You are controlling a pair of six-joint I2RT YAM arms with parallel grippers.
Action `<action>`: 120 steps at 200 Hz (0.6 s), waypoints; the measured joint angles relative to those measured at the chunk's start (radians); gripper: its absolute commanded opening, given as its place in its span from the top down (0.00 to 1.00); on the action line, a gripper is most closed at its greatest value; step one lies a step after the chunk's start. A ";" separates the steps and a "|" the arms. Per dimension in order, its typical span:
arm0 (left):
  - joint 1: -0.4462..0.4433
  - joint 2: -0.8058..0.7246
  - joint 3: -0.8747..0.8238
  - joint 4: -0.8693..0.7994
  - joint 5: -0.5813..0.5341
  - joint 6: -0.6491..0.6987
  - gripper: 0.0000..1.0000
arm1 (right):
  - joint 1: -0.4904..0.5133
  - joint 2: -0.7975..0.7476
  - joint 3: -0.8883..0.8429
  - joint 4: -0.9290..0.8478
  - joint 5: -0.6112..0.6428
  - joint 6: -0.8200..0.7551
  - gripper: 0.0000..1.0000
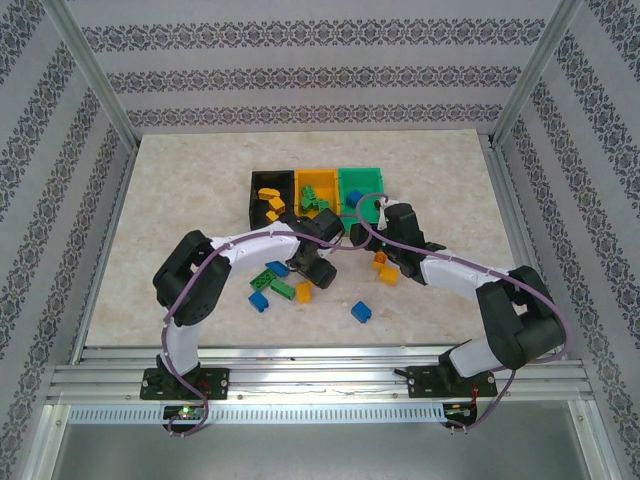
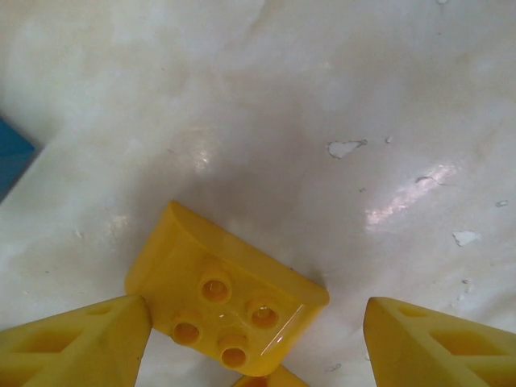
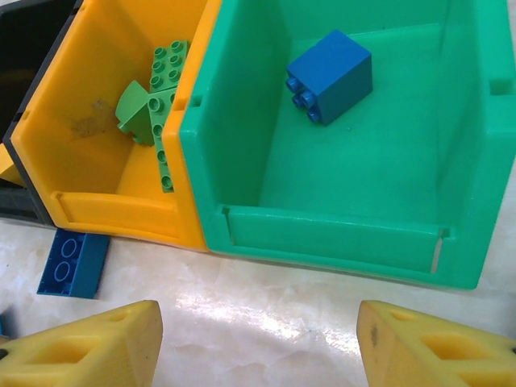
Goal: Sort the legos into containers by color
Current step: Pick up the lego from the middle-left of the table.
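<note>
A yellow lego (image 2: 226,302) lies studs-up on the table between the fingers of my left gripper (image 2: 258,322), which is open; the left finger is close beside it, the right finger well apart. From above, that gripper (image 1: 305,280) hangs over a scatter of legos. My right gripper (image 3: 258,322) is open and holds nothing, low over bare table in front of the green container (image 3: 339,242). A blue lego (image 3: 329,75) lies inside that container. The orange-yellow container (image 3: 97,205) holds green legos (image 3: 157,105). The black container (image 1: 270,180) holds yellow legos.
A flat blue lego (image 3: 72,264) lies on the table just before the orange-yellow container. Loose on the table are green legos (image 1: 270,283), blue ones (image 1: 258,301) (image 1: 361,312), and an orange and yellow pair (image 1: 385,270) under the right arm. Patterned walls enclose the table.
</note>
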 measured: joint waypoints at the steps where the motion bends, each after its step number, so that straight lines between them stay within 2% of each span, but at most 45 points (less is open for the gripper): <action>1: 0.000 0.000 0.000 -0.001 -0.002 0.000 0.28 | 0.000 0.000 0.000 0.000 0.000 0.000 0.34; 26: 0.000 0.017 0.002 -0.020 -0.034 0.007 0.26 | 0.000 0.000 0.000 0.000 0.000 0.000 0.34; 32: 0.000 0.021 0.001 -0.024 -0.038 0.008 0.21 | 0.000 0.000 0.000 0.000 0.000 0.000 0.34; 75: 0.000 0.021 -0.031 -0.010 -0.038 0.004 0.23 | 0.000 0.000 0.000 0.000 0.000 0.000 0.34; 108: 0.000 0.022 -0.031 -0.008 -0.027 0.000 0.36 | 0.000 0.000 0.000 0.000 0.000 0.000 0.34; 120: 0.000 0.022 -0.031 -0.005 -0.024 -0.005 0.46 | 0.000 0.000 0.000 0.000 0.000 0.000 0.34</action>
